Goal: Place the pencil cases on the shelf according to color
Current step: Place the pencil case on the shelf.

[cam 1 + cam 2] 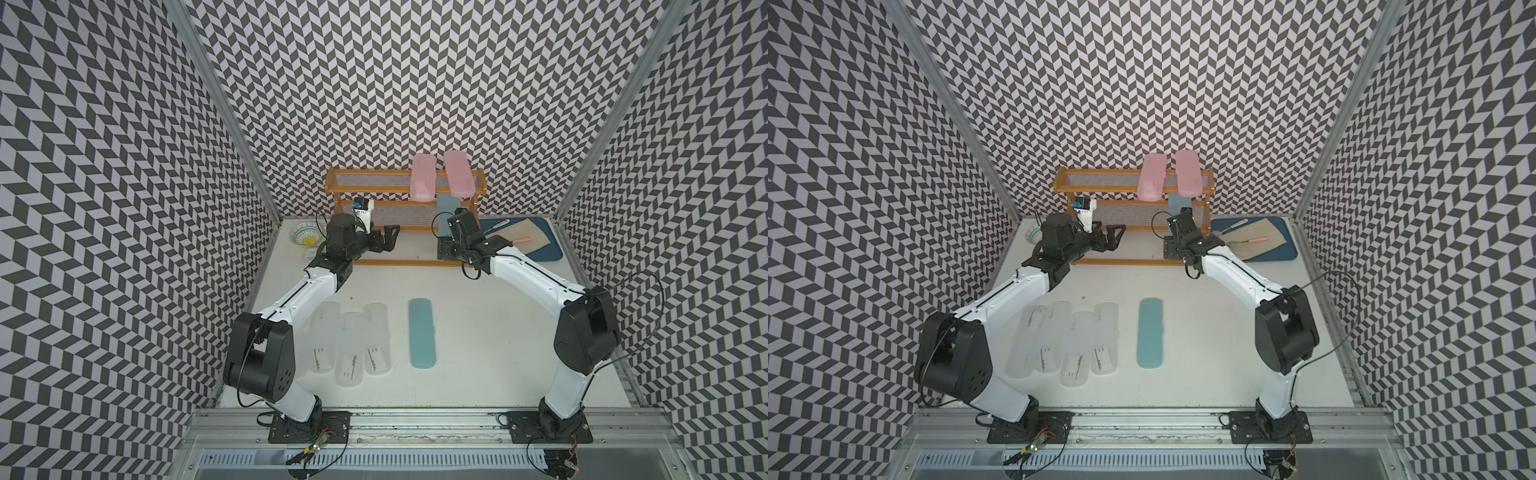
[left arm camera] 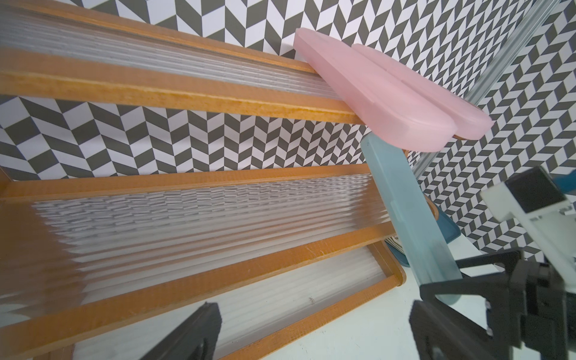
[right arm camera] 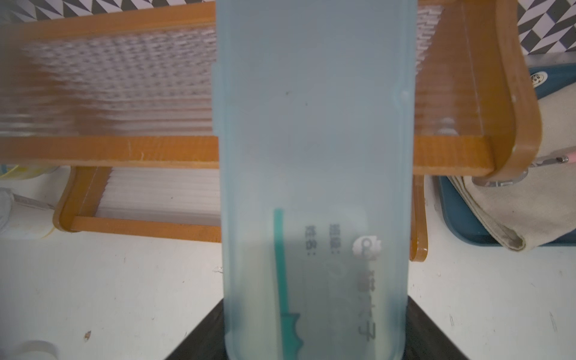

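Shelf frame: we see orange-brown wood, smooth, faintly glossy.
Tiers: we see pale ribbed mesh, semi-translucent.
Pink cases: we note frosted plastic, matt and smooth.
Teal case: we note translucent frosted plastic, printed lettering showing through.
Clear cases: we see milky frosted plastic.
Tray: we see smooth blue plastic.
Cloth: we see beige woven fabric, matt.
Table: we see a white matt surface, lightly scuffed.

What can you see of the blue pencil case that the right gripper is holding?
The blue pencil case is a long, flat box of frosted plastic with a side seam and printed characters near the held end. The right gripper clamps that end. It slants upward over the middle tier of the shelf, far end beneath the pink pencil cases. Contact with the shelf is unclear.
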